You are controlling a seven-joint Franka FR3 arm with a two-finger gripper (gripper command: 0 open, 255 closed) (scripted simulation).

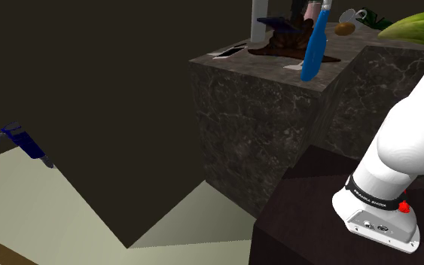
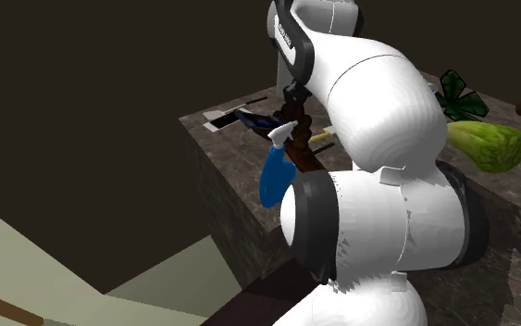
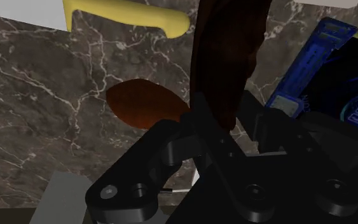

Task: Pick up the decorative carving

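The decorative carving [image 3: 227, 57] is a dark brown, tall, narrow piece with a lighter brown oval part [image 3: 142, 105] low at its side. It stands on the dark marble counter [image 3: 37, 95]. My black gripper [image 3: 225, 119] has its two fingers pressed against the carving's narrow part, shut on it. In the shoulder view the carving [image 1: 280, 44] sits on the counter top, beside the blue spray bottle. From the second exterior view the carving [image 2: 302, 146] shows just below the hand [image 2: 292, 97], half hidden by the arm.
A blue spray bottle [image 1: 313, 50] leans right beside the carving. A blue flat pack [image 3: 312, 58], a yellow handle [image 3: 130, 16], a white flat card [image 1: 228, 51], green vegetables [image 2: 483, 145] and a cup [image 1: 347, 16] share the counter. The counter edge [image 1: 202, 68] drops to the floor.
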